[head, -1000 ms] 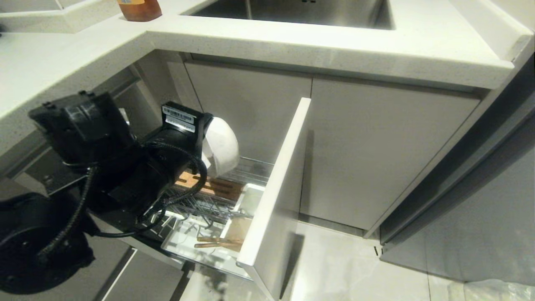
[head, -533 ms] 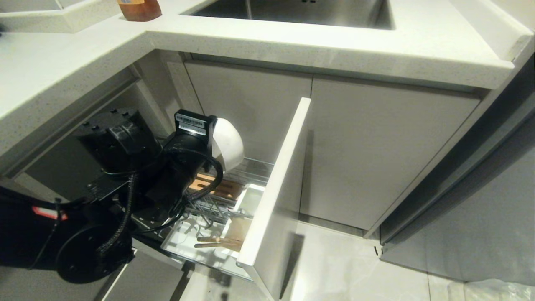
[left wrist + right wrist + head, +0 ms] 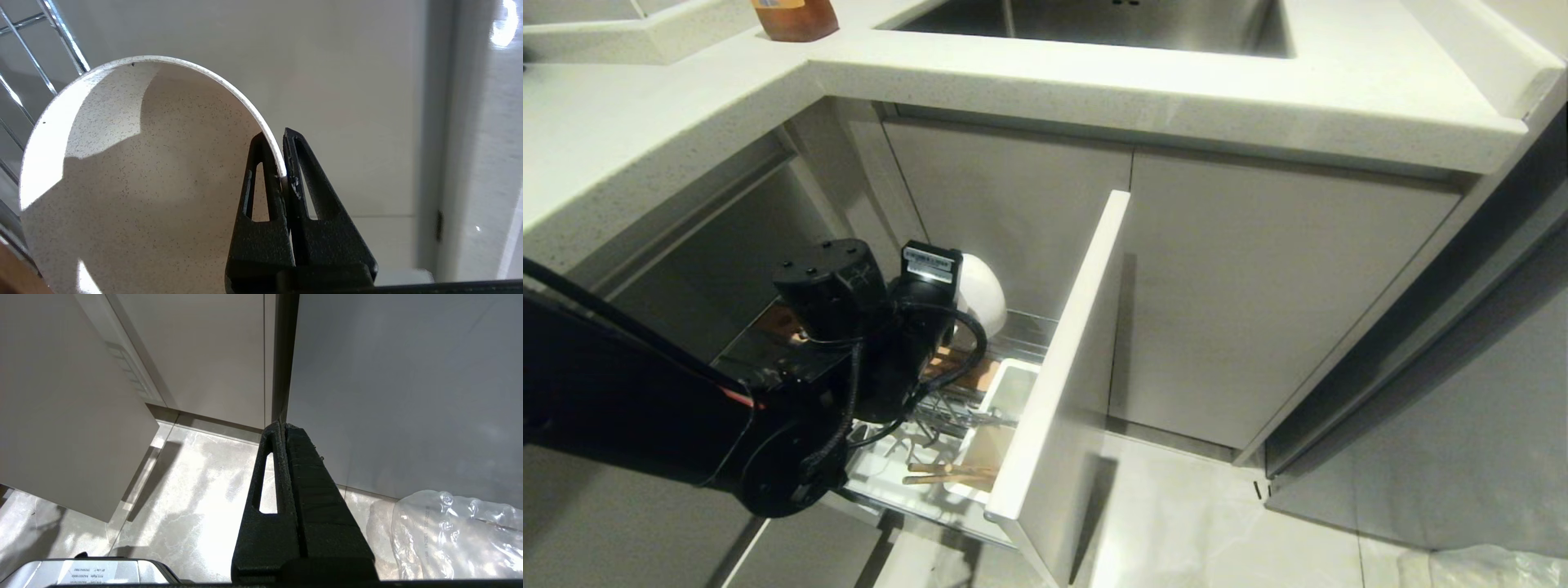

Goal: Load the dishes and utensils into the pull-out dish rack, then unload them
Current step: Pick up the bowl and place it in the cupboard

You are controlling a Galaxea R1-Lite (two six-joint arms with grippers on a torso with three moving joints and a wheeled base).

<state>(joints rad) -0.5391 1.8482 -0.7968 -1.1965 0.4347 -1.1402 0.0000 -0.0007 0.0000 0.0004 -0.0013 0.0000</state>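
A cream-white speckled bowl [image 3: 135, 171] hangs on its side, with my left gripper [image 3: 274, 136] shut on its rim, one finger inside and one outside. In the head view the bowl [image 3: 982, 296] is low over the back of the pull-out dish rack [image 3: 1021, 331], just above the slotted wooden strip [image 3: 970, 374]. My left wrist hides the fingers there. The rack's tall white front panel [image 3: 1066, 359] stands pulled out. A pair of wooden chopsticks [image 3: 947, 474] lies in the white tray at the rack's front. My right gripper [image 3: 282, 426] is shut and empty, parked over the floor.
The white counter [image 3: 1176, 90] with a steel sink [image 3: 1111, 24] overhangs the rack. An amber bottle [image 3: 795, 16] stands at the counter's back left. Closed cabinet doors [image 3: 1258, 310] are right of the drawer. A clear plastic bag [image 3: 457, 535] lies on the floor.
My left arm has dropped and reached further in, carrying the bowl down and to the right, closer to the rack. The grip on the rim has not changed.
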